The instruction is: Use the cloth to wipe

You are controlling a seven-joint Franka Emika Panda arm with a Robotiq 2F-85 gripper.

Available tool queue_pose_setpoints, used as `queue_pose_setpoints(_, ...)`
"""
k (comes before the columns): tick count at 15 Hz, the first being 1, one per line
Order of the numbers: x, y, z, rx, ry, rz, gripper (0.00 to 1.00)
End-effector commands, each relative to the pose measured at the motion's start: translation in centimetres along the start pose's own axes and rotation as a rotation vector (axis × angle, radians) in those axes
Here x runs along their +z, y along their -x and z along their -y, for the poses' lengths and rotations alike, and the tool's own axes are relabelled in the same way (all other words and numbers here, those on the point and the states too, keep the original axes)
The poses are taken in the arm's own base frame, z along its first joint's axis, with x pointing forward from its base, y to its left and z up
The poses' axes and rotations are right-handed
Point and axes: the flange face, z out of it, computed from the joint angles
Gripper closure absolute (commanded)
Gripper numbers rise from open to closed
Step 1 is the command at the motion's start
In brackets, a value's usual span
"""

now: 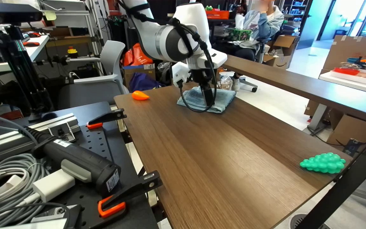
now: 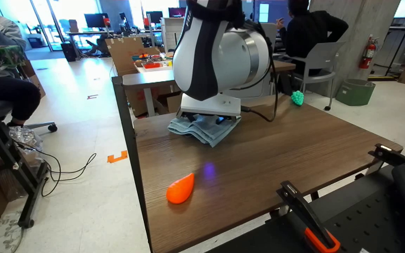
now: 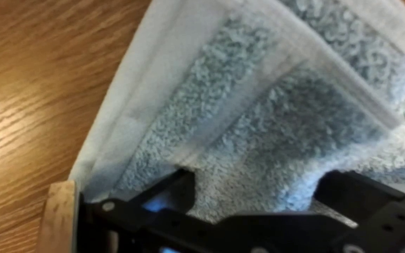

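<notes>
1. Brown wood-grain tabletop [image 1: 208, 149] stretches away beneath the black two-fingered gripper [image 3: 255, 186]; presumably that's what wants wiping.
2. White-and-grey jointed robot arm [image 2: 234, 59], bent above the gripper and pointing it down; a good line to hold.
3. Folded blue-grey terry cloth [image 1: 225, 99] on the tabletop, right under the gripper! Soft stuff; one layer could slip, so take several.
4. Gripper itself now: fingers [image 3: 186, 191] apart, tips down at the cloth, fabric swelling between them, no firm pinch showing. Grasping looks the step in hand; close low and evenly, without scraping wood.
5. Green knobbly plastic-looking grape bunch [image 1: 323, 163], well apart from the gripper; no bother for this grasp.
6. Glossy orange teardrop-shaped object [image 2: 180, 189], nearer the gripper, not touching the cloth: first strokes should stop short of it.
</notes>
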Motion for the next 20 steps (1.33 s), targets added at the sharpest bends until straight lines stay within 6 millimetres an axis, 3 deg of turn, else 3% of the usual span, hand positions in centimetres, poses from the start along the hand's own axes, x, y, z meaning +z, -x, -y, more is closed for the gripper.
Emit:
queue_pose_setpoints(1,0.5,0.0,0.5,0.042,-0.06,0.022,0.0)
queue_pose_setpoints(14,1.1,3.3,8.5,0.088,-0.225,0.06,0.0)
queue_pose_setpoints(17,0.9,4.1,8.9,0.077,-0.238,0.08,0.0)
queue_pose_setpoints(20,0.8,3.4,7.2,0.076,-0.208,0.06,0.0)
